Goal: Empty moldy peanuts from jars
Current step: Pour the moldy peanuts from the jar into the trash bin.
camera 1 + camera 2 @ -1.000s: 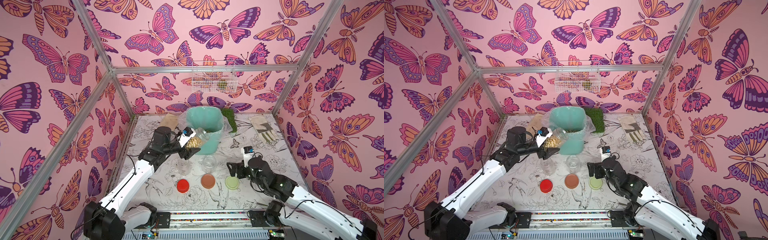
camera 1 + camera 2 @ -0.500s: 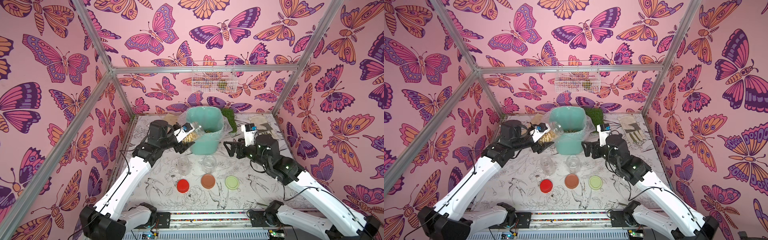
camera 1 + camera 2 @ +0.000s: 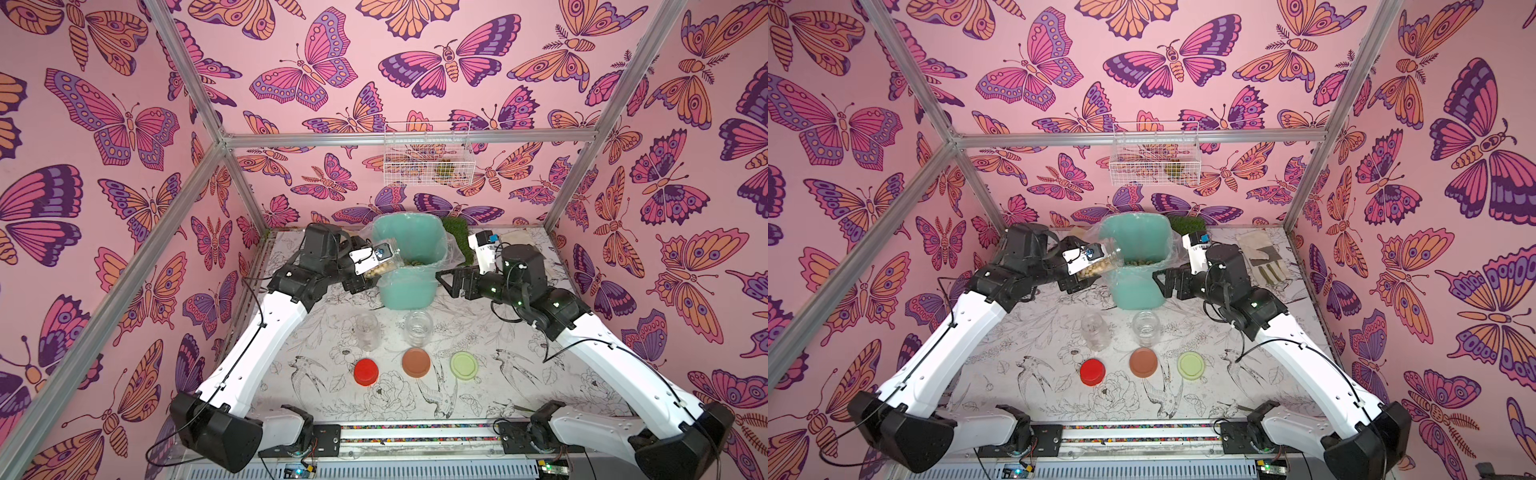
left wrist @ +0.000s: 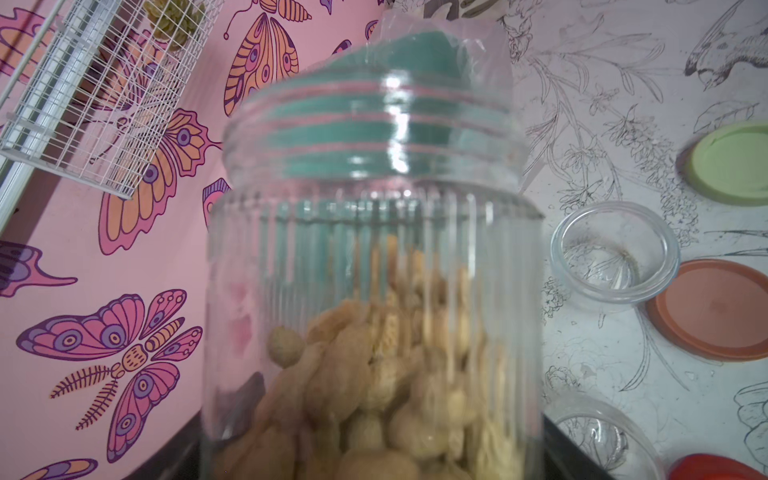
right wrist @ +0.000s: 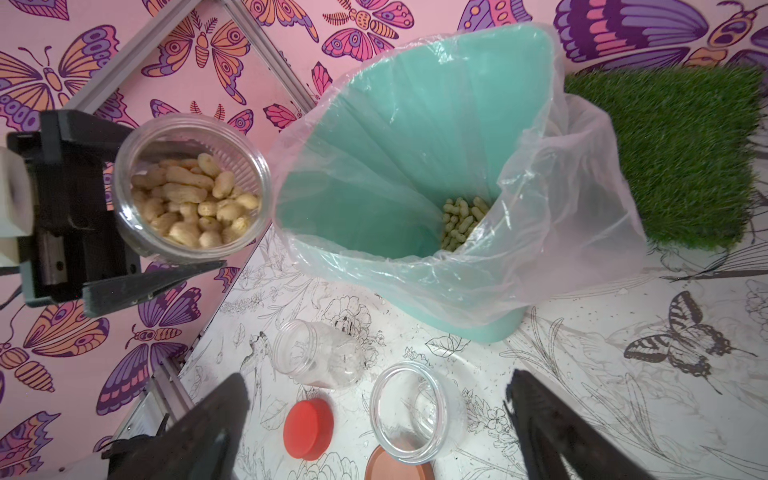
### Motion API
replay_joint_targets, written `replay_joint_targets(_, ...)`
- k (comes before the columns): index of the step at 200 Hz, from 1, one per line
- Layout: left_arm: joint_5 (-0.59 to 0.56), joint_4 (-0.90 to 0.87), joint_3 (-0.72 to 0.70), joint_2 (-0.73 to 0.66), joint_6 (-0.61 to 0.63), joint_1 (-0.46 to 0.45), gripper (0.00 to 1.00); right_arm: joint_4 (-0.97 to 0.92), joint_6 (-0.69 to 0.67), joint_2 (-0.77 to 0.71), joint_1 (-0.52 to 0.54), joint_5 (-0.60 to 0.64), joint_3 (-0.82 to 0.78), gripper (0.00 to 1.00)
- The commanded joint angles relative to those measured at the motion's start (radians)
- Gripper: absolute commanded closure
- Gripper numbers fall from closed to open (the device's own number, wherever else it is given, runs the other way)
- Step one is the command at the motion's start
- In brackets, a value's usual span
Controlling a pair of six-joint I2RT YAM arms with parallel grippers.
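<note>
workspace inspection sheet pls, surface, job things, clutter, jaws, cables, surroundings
surface: printed tabletop, dark specks near the bin.
job's things: tilted jar of moldy peanuts, mouth beside the rim of the lined teal bin; more peanuts lie inside it; an empty jar and a second empty jar stand open; red lid, brown lid, pale green lid in a row.
clutter: grass mat, work glove.
grippers: left gripper, jaws shut on the tilted jar; right gripper, jaws open, empty, beside the bin.
cables: black cables looped along both arms, clear of the jars.
surroundings: butterfly walls, metal frame, wire basket on the back wall.
</note>
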Motion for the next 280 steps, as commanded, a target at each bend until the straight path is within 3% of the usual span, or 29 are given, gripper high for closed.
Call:
replay_joint_targets(1, -0.019, 0.02, 0.076, 0.022, 0.109, 0.008, 1.0, 0.003, 0.003, 0.0, -0.012, -0.043, 0.007, 0.01)
replay_joint_targets(81, -0.223, -0.028, 0.279, 0.199, 0.391, -0.044, 1.0, 0.059, 0.007, -0.025, -0.051, -0.07, -0.063, 0.01)
replay_joint_targets(130, -0.525, -0.039, 0.374, 0.331, 0.679, -0.139, 1.0, 0.101, 0.013, -0.031, -0.071, -0.09, -0.101, 0.01)
replay_joint_targets(176, -0.603, -0.035, 0.519, 0.421, 0.804, -0.169, 1.0, 0.133, 0.017, -0.029, -0.085, -0.103, -0.127, 0.01)
replay_joint_targets(216, -0.666, 0.01, 0.524, 0.44, 0.943, -0.182, 1.0, 0.142, 0.011, -0.031, -0.09, -0.104, -0.143, 0.01)
replay_joint_targets(280, -0.668, 0.046, 0.553, 0.447, 1.02, -0.213, 1.0, 0.169, 0.016, -0.041, -0.104, -0.103, -0.174, 0.01)
